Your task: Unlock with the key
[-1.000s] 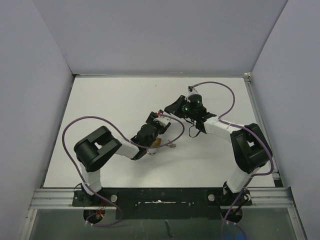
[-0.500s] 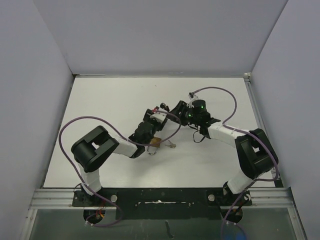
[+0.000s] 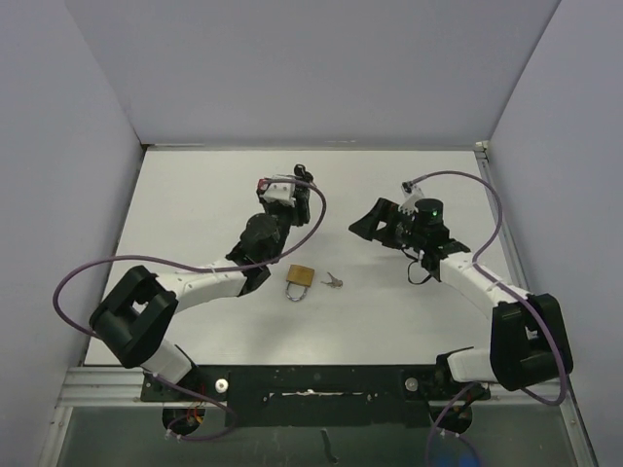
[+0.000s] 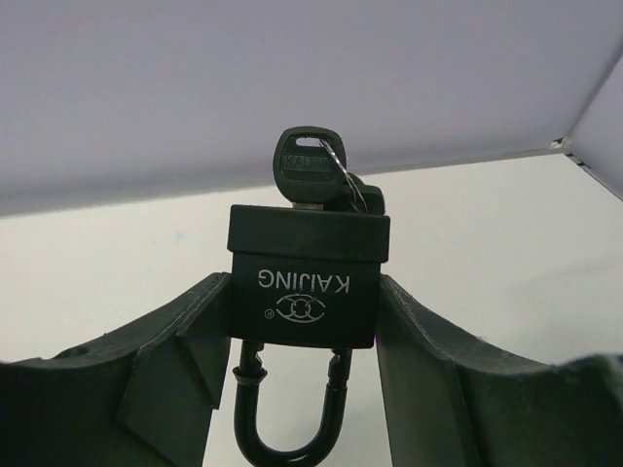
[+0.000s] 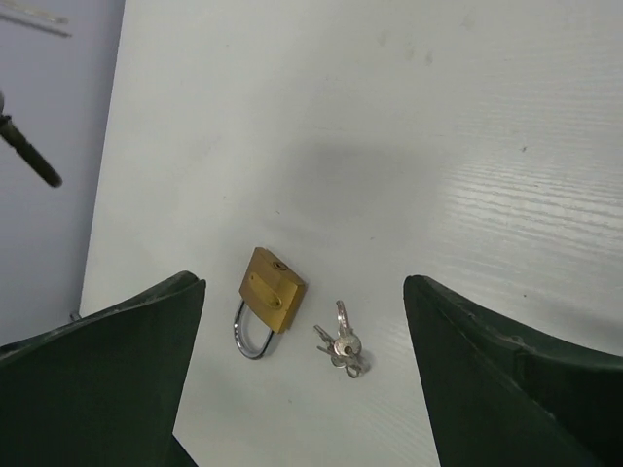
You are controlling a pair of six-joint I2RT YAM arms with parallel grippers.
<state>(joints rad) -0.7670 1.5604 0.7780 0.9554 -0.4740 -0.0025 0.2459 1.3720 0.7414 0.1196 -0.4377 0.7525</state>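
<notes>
The black padlock [image 4: 304, 297], marked KAIJING, is clamped in the left gripper [image 3: 300, 178] above the white table [image 3: 195, 214] – a black-headed key [image 4: 310, 167] stands in its keyhole. The right gripper [image 3: 365, 227] is spread wide, holding nothing. The walls [image 3: 311, 68] are plain grey. There are two padlocks – this one and a brass padlock [image 5: 271, 290] lying beside one small bunch of silver keys [image 5: 341, 345].

The black padlock [image 4: 304, 292] carries the brand name "KAIJING" in pale capitals across its body; in the left wrist view the word stands upside down. Next to the word, on the shackle side, is a small pale emblem with a tiny circled mark beside it, both too fine to read. The black head of the key [image 4: 310, 167] bears raised lettering, too blurred to make out.
</notes>
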